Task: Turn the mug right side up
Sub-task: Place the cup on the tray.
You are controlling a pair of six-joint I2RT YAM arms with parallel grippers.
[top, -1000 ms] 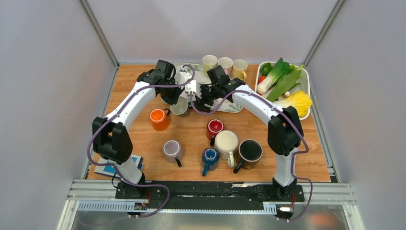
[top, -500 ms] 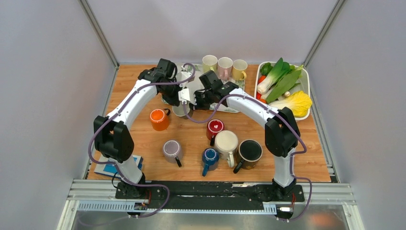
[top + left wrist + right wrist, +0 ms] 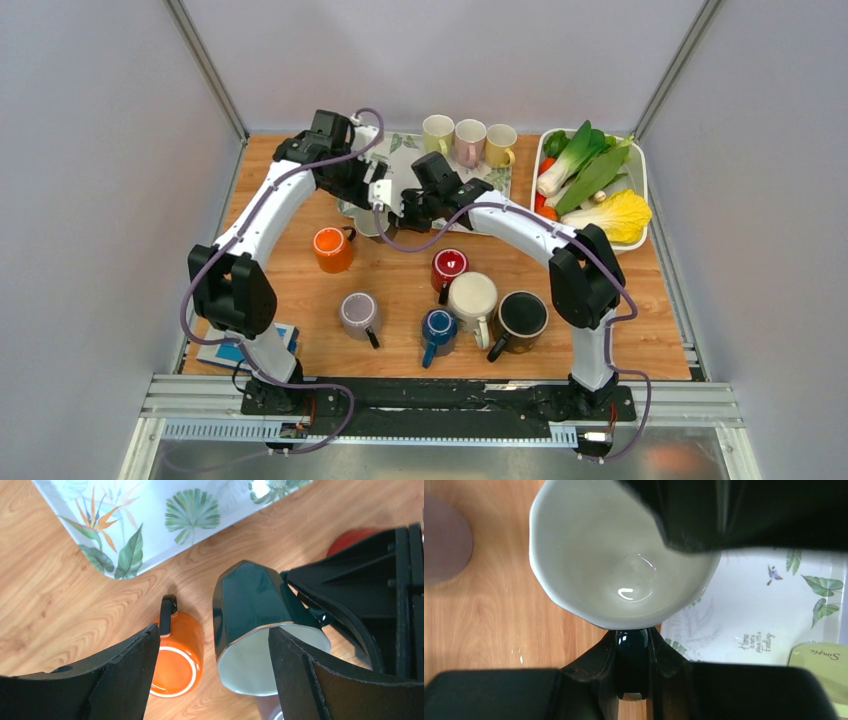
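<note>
The mug (image 3: 250, 605) is dark green outside and white inside (image 3: 624, 555). It hangs tilted over the wood at the corner of the leaf-print tray (image 3: 165, 515), its mouth turned up toward both wrist cameras. My right gripper (image 3: 633, 652) is shut on its dark handle (image 3: 631, 645), reaching in from the right (image 3: 405, 205). My left gripper (image 3: 212, 640) is open, its fingers (image 3: 130, 665) standing apart on either side of the mug's rim without touching it. From above, the mug (image 3: 366, 226) is mostly hidden under both grippers.
An orange mug (image 3: 333, 250) stands just left of the held mug. Red (image 3: 448, 268), cream (image 3: 473, 297), black (image 3: 521, 316), blue (image 3: 438, 328) and mauve (image 3: 358, 314) mugs fill the table's near half. Three pale mugs (image 3: 469, 137) sit at the tray's back; a vegetable tray (image 3: 640, 175) lies far right.
My right gripper moved left and shut on the mug's handle. My left gripper then let go of the mug, opened wide and rose a little.
</note>
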